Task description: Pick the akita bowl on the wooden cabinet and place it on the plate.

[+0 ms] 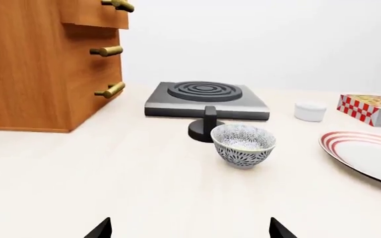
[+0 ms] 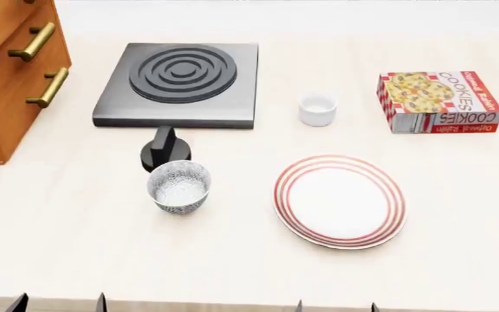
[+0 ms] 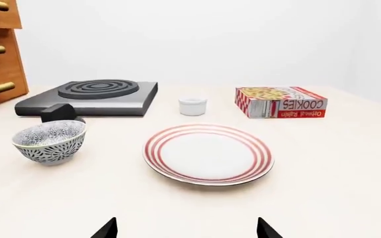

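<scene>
Both grippers, left (image 2: 59, 303) and right (image 2: 336, 305), sit spread and empty at the frame's bottom. No bowl shows atop the orange-brown wooden cabinet (image 2: 7, 78), upper left; grabbing the patterned tabletop bowl (image 2: 179, 187) left of the red-ringed white plate (image 2: 340, 200) risks error.

Tabletop seen from robot's head cam: wooden cabinet (image 2: 7, 78) stands at far left, w/ stove plate (image 2: 180, 84) just to its right. Knob (image 2: 164, 151) sits at stove's near edge; bowl (image 2: 179, 187) on table just near of knob. Plate (image 2: 340, 201) lies right of bowl, apart from it. Small cup (image 2: 317, 108) is far of plate, betw. stove and cookie box (image 2: 440, 102), which lies at far right
</scene>
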Available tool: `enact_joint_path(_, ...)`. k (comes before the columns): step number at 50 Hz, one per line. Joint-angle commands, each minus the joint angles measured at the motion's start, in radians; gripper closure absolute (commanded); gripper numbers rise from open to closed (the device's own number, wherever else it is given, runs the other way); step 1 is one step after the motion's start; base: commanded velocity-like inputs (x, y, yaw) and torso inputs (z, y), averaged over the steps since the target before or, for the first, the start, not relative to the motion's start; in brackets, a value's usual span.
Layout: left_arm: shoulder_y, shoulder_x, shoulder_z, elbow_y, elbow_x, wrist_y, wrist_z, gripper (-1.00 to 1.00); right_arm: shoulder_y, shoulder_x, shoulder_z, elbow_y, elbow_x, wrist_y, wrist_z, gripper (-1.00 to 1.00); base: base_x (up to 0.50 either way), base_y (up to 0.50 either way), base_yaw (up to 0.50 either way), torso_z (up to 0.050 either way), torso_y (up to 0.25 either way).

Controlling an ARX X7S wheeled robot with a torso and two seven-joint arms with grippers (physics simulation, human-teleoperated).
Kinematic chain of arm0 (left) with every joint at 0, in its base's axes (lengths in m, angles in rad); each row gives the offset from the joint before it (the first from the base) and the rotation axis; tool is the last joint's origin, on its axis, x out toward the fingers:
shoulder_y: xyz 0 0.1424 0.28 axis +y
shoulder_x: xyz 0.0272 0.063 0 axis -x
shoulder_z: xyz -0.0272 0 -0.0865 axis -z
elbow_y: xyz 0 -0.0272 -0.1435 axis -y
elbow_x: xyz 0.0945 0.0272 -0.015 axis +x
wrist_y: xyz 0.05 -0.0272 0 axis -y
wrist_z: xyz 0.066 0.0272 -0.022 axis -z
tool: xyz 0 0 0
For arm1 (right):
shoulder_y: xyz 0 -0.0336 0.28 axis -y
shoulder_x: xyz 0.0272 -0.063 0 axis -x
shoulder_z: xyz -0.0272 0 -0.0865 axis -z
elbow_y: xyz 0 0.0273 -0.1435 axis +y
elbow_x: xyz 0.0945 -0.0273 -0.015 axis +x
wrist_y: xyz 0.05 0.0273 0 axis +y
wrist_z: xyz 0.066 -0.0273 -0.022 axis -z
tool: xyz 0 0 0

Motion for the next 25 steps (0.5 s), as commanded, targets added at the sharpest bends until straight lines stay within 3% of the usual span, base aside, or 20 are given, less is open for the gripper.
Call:
enact_joint_path(1, -0.001, -0.012, 0.013, 0.002, -0.019, -0.003, -0.017, -1.0, 0.003, 0.013, -0.013, -0.002, 0.018, 0.001, 0.016, -1.0, 0.0, 0.0, 0.0, 0.044, 0.0)
enact_joint_path(25, -0.002, -0.037, 0.044, 0.002, -0.038, 0.001, -0.048, -1.0, 0.005, 0.036, -0.036, -0.002, 0.049, -0.015, 0.047, -1.0, 0.0, 0.0, 0.0, 0.044, 0.0)
